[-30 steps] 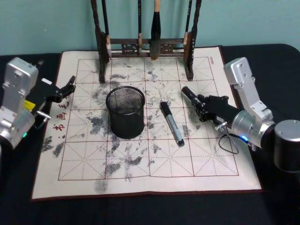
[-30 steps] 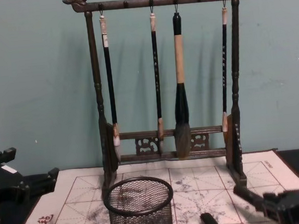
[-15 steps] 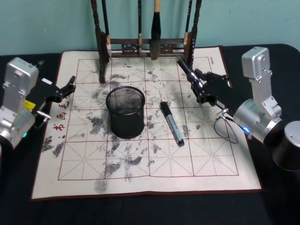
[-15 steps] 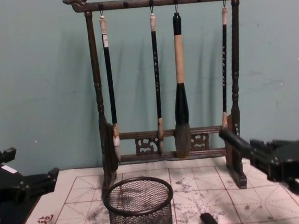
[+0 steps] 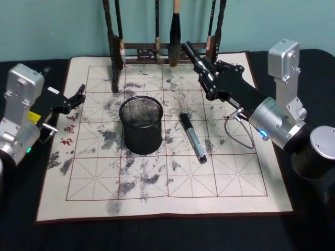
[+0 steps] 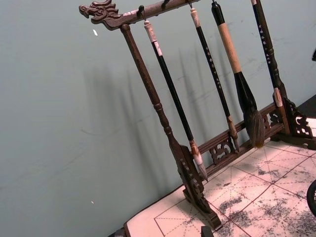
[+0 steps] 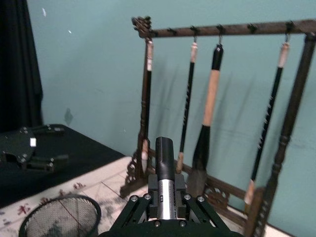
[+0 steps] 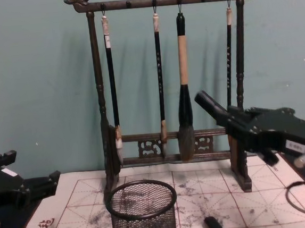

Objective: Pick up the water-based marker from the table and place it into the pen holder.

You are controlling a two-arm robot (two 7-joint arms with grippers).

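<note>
Worktop (image 5: 157, 232): dark, mostly under a cream gridded mat (image 5: 172, 183) blotched grey.
Brush rack (image 8: 100, 97): at the mat's far edge, brushes hanging; top cut off in head view.
Right gripper (image 5: 189, 51): raised over the mat's far right part, just before the rack, jaws clenched on another marker.
Left gripper (image 5: 78, 95): parked at the mat's left edge, jaws released.
Pen holder (image 5: 140, 128): upright mid-mat; base cut off in chest view.
Marker (image 5: 192, 138): flat on the mat, just right of the pen holder, not touching; chest view catches only its black end.
</note>
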